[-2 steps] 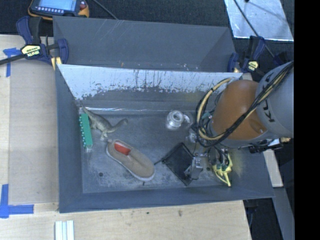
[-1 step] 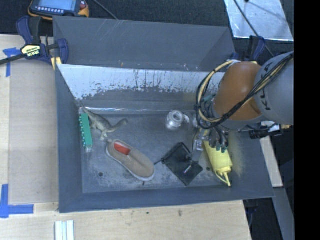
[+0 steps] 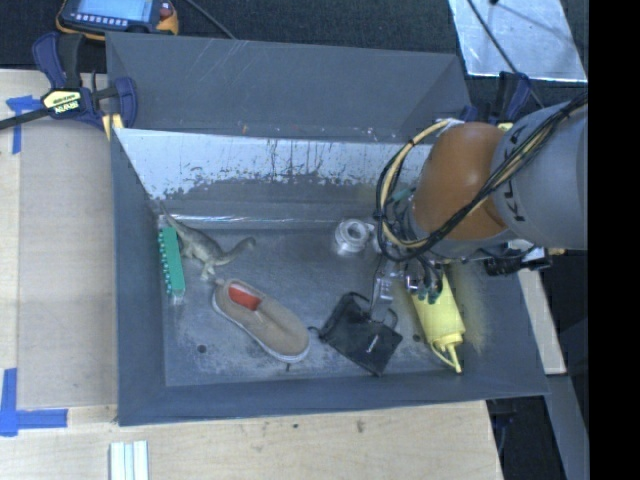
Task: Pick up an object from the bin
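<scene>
Six loose things lie in the grey bin (image 3: 140, 268): a beige shoe (image 3: 265, 320) with a red insole at front centre, a black pouch (image 3: 360, 340) just right of it, a yellow bottle (image 3: 442, 320) by the right wall, a grey toy dinosaur (image 3: 208, 251) and a green comb (image 3: 172, 260) at left, and a silver ring (image 3: 351, 236) at the back. The pincer (image 3: 385, 296) hangs over the pouch's back edge, the bottle just beside it; whether it stands apart or together cannot be told. Risk, as judged: the flat pouch may slip a closing grip, or a descent may knock the bottle.
</scene>
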### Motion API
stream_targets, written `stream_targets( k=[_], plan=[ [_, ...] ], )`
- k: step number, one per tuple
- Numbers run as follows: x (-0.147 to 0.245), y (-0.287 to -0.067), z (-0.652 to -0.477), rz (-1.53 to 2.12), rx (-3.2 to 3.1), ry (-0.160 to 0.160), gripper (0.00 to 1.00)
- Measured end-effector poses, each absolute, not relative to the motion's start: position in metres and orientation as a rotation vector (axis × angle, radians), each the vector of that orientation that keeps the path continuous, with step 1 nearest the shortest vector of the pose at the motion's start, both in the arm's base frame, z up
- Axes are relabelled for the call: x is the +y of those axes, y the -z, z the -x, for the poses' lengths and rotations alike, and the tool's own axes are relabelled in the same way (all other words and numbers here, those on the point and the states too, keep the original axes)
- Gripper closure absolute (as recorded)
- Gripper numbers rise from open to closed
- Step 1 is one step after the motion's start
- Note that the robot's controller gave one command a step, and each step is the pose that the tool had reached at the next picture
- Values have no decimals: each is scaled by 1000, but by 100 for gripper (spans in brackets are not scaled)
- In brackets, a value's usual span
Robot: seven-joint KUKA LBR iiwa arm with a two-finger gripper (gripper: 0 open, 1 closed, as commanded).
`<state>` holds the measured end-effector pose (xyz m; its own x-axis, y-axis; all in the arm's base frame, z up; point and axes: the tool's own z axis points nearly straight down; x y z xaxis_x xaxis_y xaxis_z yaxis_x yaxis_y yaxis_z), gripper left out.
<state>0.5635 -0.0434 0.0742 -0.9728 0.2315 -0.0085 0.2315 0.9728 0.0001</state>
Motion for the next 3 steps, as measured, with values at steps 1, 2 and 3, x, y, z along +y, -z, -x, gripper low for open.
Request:
stream_targets(
  k=[1,2,3],
  plan=[
    [-61,-71,-517,-520,3095,-1,0],
    [-17,-71,-530,-353,3118,3,0],
    [0,-72,-518,-401,3114,-6,0]
  ],
)
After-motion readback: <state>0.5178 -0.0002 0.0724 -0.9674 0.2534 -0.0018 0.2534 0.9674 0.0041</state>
